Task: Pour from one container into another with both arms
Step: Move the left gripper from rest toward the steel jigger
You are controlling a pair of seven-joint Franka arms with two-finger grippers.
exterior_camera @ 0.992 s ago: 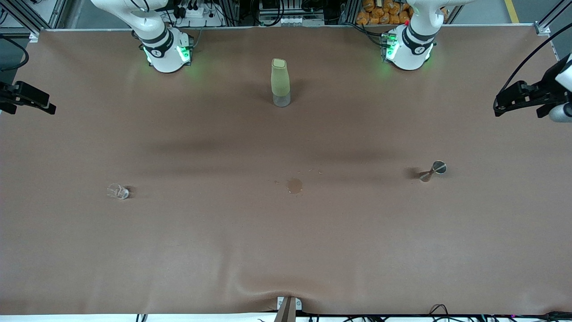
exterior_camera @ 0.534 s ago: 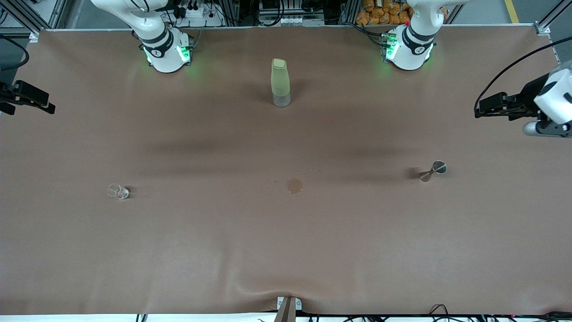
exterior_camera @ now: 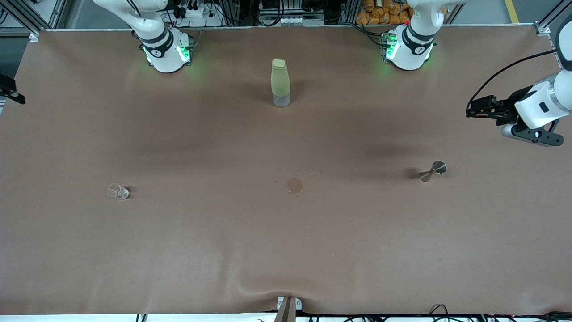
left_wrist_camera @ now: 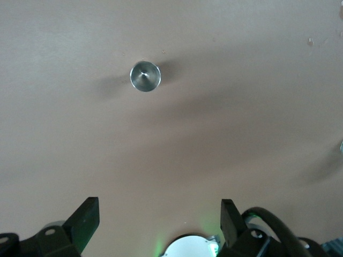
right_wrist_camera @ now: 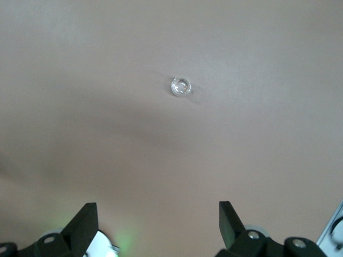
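Inventory for you: metal jigger [exterior_camera: 432,170] toward the left arm's end, small glass [exterior_camera: 118,191] toward the right arm's, green bottle [exterior_camera: 280,82] between the bases, stain [exterior_camera: 294,185] mid-table — left gripper [left_wrist_camera: 158,217] and right gripper [right_wrist_camera: 156,222] high over the table, jaws spread, empty.

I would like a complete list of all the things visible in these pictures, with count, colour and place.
Bottle: one, pale green with clear base, upright between the arm bases.
Jigger: one, metal, toward the left arm's end.
Small glass: one, clear, toward the right arm's end.
Stain: one, brown, table middle.
Table cover: one, brown.
Left gripper: one, black, jaws open, above the table near the jigger.
Right gripper: one, black, jaws open, high above the table on the small glass's side.
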